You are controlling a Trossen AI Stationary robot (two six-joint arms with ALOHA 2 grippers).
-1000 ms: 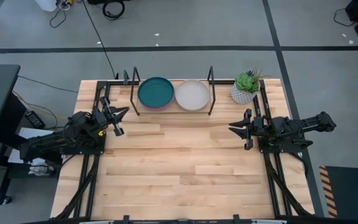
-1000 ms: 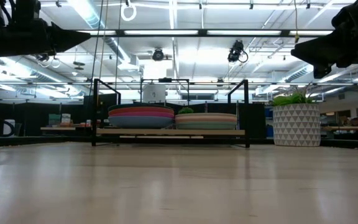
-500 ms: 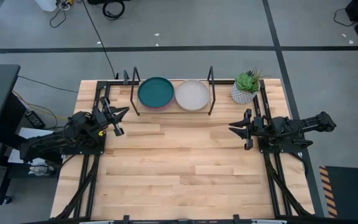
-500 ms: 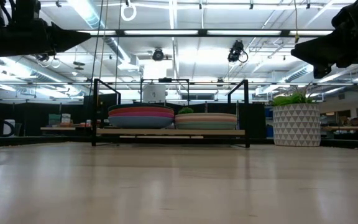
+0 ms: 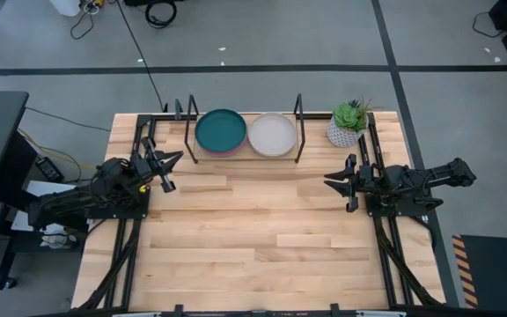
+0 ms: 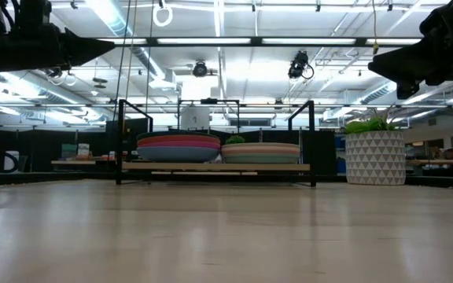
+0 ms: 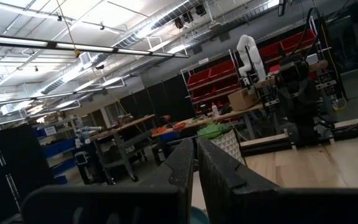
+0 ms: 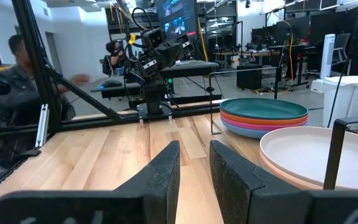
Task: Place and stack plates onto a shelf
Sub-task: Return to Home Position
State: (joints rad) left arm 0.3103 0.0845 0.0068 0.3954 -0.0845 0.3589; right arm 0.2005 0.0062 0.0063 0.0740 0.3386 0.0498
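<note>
Update: no change from a second ago | plates all stacked on shelf, upper middle | left fingers nearly closed, right fingers slightly apart, both empty | job looks done

L arm, R arm matte blk, R end effector dark, tapered fingers

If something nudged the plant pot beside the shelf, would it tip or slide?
Probably slides rather than tips: the pot looks wide, squat and flat-based. Likely rigid and breakable, given its hard white patterned shell. Its weight is unclear.
</note>
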